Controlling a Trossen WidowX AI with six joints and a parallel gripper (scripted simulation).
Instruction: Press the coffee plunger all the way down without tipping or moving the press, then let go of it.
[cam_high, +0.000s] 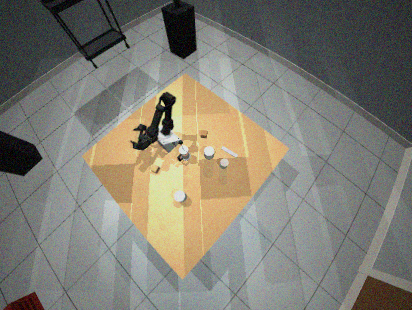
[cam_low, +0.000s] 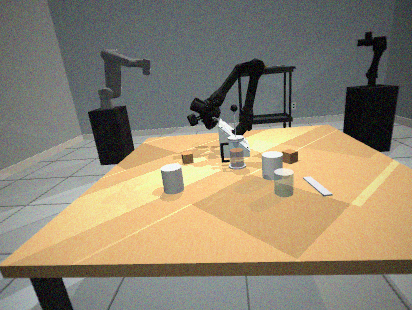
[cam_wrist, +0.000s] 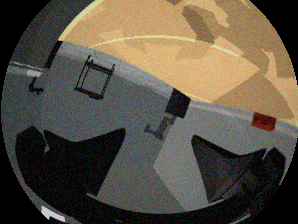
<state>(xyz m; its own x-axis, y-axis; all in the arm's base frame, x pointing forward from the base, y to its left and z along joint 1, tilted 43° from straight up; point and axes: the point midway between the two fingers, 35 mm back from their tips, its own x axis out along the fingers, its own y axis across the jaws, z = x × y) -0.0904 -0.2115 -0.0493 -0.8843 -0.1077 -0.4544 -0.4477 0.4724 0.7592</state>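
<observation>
On the counter (cam_low: 150, 235), going left to right: a white cup (cam_low: 172, 178), a small brown block (cam_low: 187, 158), the coffee press (cam_low: 236, 156) with brown coffee inside and its plunger (cam_low: 233, 108) sticking up, a second white cup (cam_low: 272, 164), a see-through glass (cam_low: 284, 182), a second brown block (cam_low: 290, 156) and one flat white strip (cam_low: 317, 185). The end effector (cam_low: 193, 113) hangs spread wide, holding nothing, up left of the press.

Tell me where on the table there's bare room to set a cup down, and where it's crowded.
Bare room: the wide near stretch of the table, in front of the white cylinder and the glass, and the right side beyond the flat white strip. Crowded: around the coffee press, hemmed by the other white cylinder, two brown blocks and the open gripper.
</observation>
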